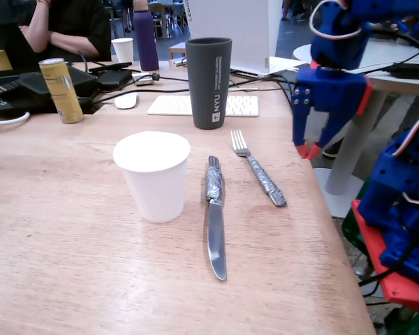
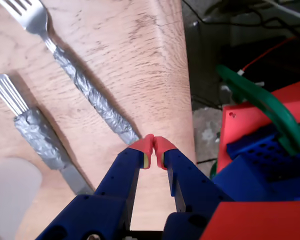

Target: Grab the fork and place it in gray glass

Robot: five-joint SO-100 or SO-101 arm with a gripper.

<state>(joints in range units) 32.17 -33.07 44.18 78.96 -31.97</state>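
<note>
The fork [image 1: 258, 168] lies flat on the wooden table, tines pointing away, gray-taped handle toward the table's right edge. In the wrist view the fork [image 2: 75, 70] runs from upper left to the centre. The tall dark gray glass [image 1: 209, 82] with white NYU print stands upright behind it. My blue gripper with red tips [image 1: 309, 149] hangs above the table's right edge, to the right of the fork and apart from it. In the wrist view the gripper [image 2: 153, 149] has its tips touching, shut and empty, just past the end of the fork's handle.
A tape-handled knife [image 1: 214, 216] lies left of the fork. A white paper cup [image 1: 153, 175] stands left of the knife. A keyboard [image 1: 202, 105], mouse, yellow can [image 1: 61, 90] and cables sit at the back. The table's right edge [image 1: 328, 216] drops off beside the fork.
</note>
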